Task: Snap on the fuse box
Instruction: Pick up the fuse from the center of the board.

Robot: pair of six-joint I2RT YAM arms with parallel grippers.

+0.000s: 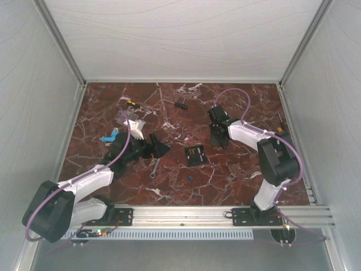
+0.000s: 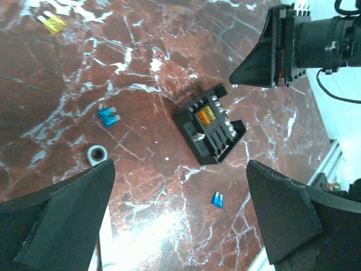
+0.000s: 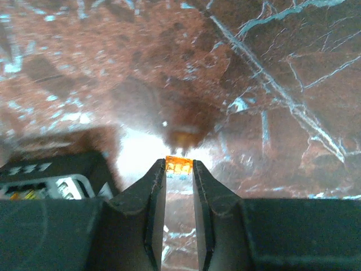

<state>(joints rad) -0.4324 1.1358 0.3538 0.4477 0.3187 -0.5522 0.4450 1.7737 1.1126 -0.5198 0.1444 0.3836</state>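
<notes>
The fuse box (image 1: 196, 154) lies open-topped on the marble desk (image 1: 237, 96). To its left, the left pincer (image 1: 155, 145) hangs with jaws wide apart, holding nothing. Right of the box and a little beyond it, the right pincer (image 3: 179, 169) is clamped on a small orange fuse (image 3: 179, 164), seemingly just above the desk.

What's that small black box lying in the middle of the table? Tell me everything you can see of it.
The fuse box is a small, squarish black plastic tray, open on top, no cover on it. Rows of slots fill it; one holds an orange fuse, others show silvery metal. It lies flat near the middle of the red marble table, and nothing else touches it.
</notes>
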